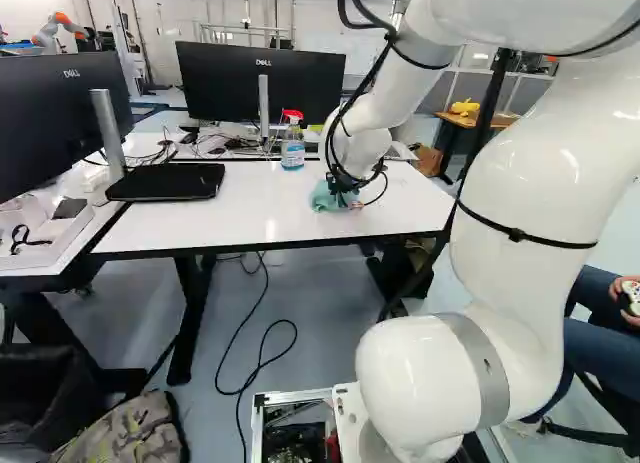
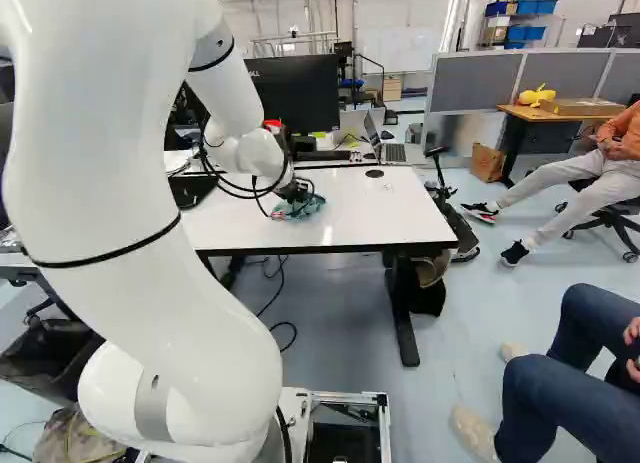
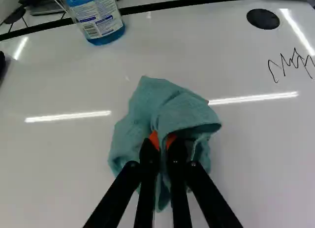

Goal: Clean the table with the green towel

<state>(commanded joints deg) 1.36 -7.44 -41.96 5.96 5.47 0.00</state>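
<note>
I have the end effector [image 1: 343, 187] closed on a fold of the green towel [image 3: 142, 107] — one orange pad [image 3: 154, 139] on each side; the rest bunches loosely on the white desk [image 1: 225, 218]. Ahead of it, off to one side, stands the spray bottle [image 1: 292, 148] with blue liquid; towards the other side — well apart from the towel — I see a black scribble [image 3: 291, 65] near a round black disc [image 3: 263, 19].

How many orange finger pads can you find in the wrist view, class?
2: one pad on each black finger of the gripper, either side of a fold in the crumpled green cloth towel, which partly hides both.
</note>
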